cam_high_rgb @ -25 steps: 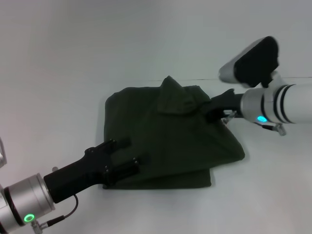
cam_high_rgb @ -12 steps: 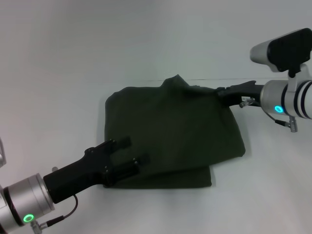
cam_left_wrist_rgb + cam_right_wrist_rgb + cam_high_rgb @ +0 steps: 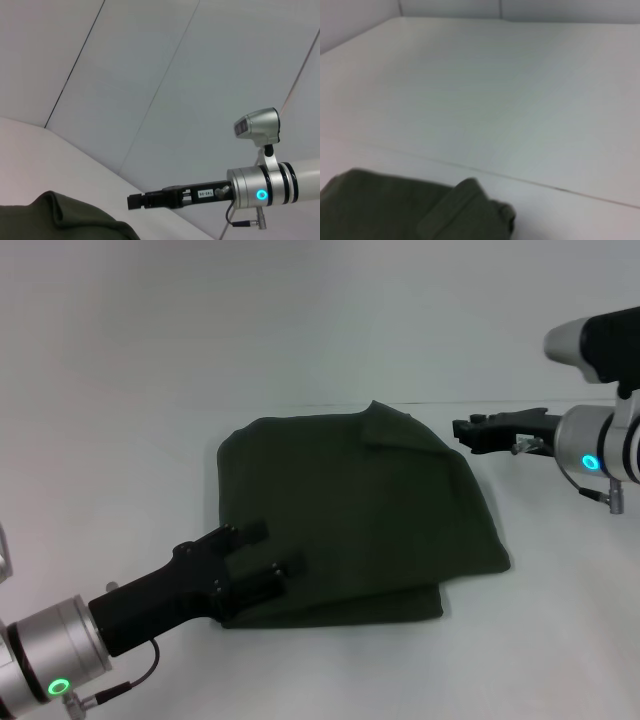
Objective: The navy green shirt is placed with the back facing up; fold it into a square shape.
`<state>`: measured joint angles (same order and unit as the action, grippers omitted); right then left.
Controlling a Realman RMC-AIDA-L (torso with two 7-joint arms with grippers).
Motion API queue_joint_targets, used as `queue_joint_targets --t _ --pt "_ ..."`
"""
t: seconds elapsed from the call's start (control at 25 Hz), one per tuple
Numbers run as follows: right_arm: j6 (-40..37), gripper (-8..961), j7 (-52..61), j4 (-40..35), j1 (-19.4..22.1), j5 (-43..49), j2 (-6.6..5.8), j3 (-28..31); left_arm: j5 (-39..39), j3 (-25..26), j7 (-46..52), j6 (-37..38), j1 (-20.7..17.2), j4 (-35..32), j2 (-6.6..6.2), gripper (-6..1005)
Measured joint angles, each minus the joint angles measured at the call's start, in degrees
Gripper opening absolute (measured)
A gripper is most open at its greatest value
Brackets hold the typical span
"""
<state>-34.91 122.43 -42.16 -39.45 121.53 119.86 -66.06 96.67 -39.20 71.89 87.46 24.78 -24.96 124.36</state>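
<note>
From the head camera I have the navy green shirt lying on the white table near the middle of the view, folded into a rough block with layered edges showing along its near side and a small raised flap at its far edge, toward 12 o'clock. The right-hand corner of the block sticks out past the layer beneath it at about 4 o'clock.

My left gripper comes in from 7 o'clock and sits over the near left corner of the shirt. Its two black fingers are spread apart, both held in the air above the cloth; the lower one is not touching the fabric, and no cloth sits between them.

My right gripper is at about 2 o'clock from the shirt, clear of the cloth and just beside its far right corner, pointing back toward it. The fingers look drawn together with nothing in them. In the left wrist view that same gripper hangs above the table with a hump of the shirt below and to its side, apart from it.

The right wrist view shows only the shirt's far corner with its folded flap on the bare table.
</note>
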Motion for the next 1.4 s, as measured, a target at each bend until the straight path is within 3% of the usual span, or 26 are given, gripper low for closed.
queue_joint_targets --t 0.24,0.44,0.64,1.16,1.4 --pt "1.2 260 -0.3 0.5 0.3 -2.7 -0.15 4.5 -0.1 0.4 0.0 -0.1 0.0 -0.1 -0.08 874" --pt "-1.1 371 -2.8 0.0 -0.3 -3.0 -0.18 4.4 0.1 1.1 -0.1 -0.1 0.1 0.0 -0.17 874" --pt "-1.2 579 -5.2 1.6 -2.1 -3.0 0.05 1.6 0.1 1.4 -0.2 -0.2 0.1 0.0 -0.17 875" --pt "8.7 578 -6.7 6.2 -6.1 -2.7 0.28 -14.0 -0.1 1.4 -0.2 -0.3 0.0 0.0 -0.18 874" --pt "12.6 577 -6.8 6.8 -6.3 -2.6 0.28 -17.9 -0.1 1.8 -0.2 -0.4 0.0 0.0 -0.18 875"
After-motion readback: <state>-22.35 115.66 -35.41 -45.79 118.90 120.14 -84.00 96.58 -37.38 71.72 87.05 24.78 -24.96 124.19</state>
